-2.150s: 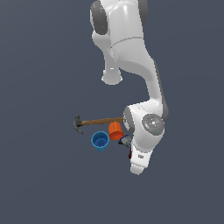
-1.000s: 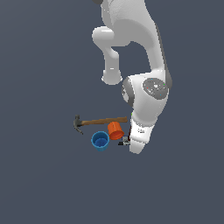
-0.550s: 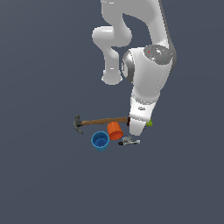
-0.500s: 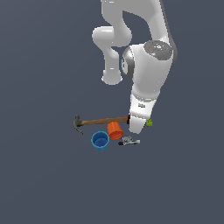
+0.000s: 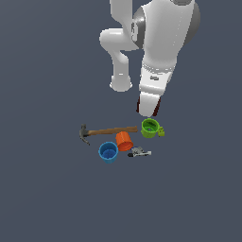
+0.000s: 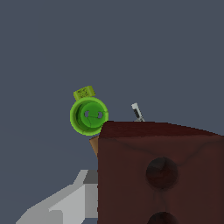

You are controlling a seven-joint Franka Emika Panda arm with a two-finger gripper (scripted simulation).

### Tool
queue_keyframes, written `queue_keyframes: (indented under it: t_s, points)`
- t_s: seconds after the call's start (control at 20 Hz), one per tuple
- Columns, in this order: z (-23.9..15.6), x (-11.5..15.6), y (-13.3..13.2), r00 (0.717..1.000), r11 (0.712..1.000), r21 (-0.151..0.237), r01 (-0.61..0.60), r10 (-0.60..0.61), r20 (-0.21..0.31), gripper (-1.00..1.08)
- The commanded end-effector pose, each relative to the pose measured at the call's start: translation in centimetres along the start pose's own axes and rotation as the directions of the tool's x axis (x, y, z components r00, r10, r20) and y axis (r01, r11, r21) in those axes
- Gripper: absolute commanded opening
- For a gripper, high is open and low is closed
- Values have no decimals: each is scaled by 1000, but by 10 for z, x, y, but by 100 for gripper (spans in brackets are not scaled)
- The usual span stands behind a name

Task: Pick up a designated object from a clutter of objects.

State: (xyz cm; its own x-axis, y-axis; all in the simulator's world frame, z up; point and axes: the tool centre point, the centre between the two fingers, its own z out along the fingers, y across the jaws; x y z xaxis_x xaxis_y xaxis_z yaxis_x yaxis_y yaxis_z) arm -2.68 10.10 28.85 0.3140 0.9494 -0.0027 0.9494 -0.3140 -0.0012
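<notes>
The dark reddish-brown box [image 6: 162, 175] fills the near part of the wrist view, with round darker marks on its face. My gripper [image 5: 146, 111] is shut on it and holds it above the clutter; in the exterior view only a dark red sliver of the box [image 5: 139, 105] shows at the gripper's tip. One grey finger [image 6: 65, 204] shows beside the box. Below lie the wooden-handled hammer [image 5: 109, 131], green mug [image 5: 150, 127], orange cup [image 5: 125, 141], blue cup [image 5: 108, 152] and small grey metal piece [image 5: 139, 152].
In the wrist view the green mug [image 6: 89, 114] and the grey metal piece [image 6: 137, 111] lie on the dark grey floor [image 6: 109, 43] beyond the box. The arm's white base column [image 5: 121, 71] stands behind the clutter.
The arm has risen from among the clutter, carrying the box up above the green mug. The other items have stayed where they were.
</notes>
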Motion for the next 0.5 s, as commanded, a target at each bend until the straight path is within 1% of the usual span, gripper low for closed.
queue_keyframes:
  t_s: [0.0,0.45]
  points:
    - [-24,-5,-11,1000,1000,-1,0,0,-2,-100]
    - [-101,-24,-44,1000,1000,-1,1,-1,-5,-100]
